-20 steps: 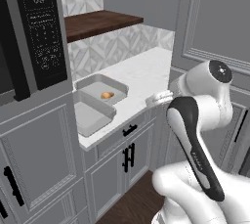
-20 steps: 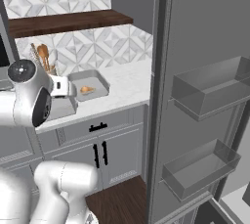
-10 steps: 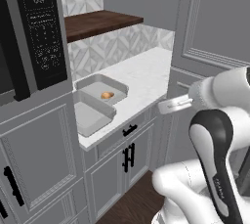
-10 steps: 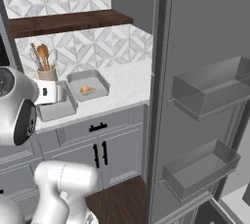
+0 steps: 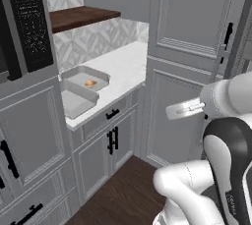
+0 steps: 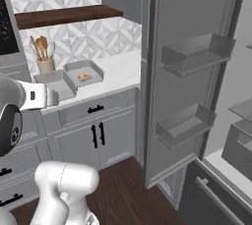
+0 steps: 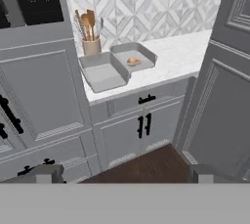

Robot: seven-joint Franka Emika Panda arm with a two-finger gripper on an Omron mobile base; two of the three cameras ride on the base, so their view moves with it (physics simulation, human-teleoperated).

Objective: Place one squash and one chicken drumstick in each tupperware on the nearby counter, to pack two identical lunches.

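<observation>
Two grey tupperware trays stand side by side on the white counter [image 5: 125,67] [image 7: 180,56]. The far tupperware [image 5: 101,75] [image 6: 92,68] [image 7: 144,52] holds a small orange-tan food piece [image 5: 89,82] [image 7: 133,61]; I cannot tell whether it is squash or chicken drumstick. There is nothing in the near tupperware [image 5: 74,103] [image 6: 56,82] [image 7: 102,76]. My gripper [image 5: 170,113] [image 6: 53,97] [image 7: 126,173] hangs in the air off the counter's front, facing the trays from a distance. It is open, with nothing between its fingertips [image 7: 45,172].
A holder of wooden utensils [image 6: 45,64] [image 7: 90,46] stands behind the trays. A dark wooden shelf [image 5: 81,16] and a black microwave [image 5: 29,22] hang above. Tall grey cabinets [image 5: 187,32] rise to the right. An open fridge door with shelves [image 6: 197,54] stands further right.
The whole picture has shifted as the base moved. The arm has kept much the same pose. The gripper has stayed open and empty.
</observation>
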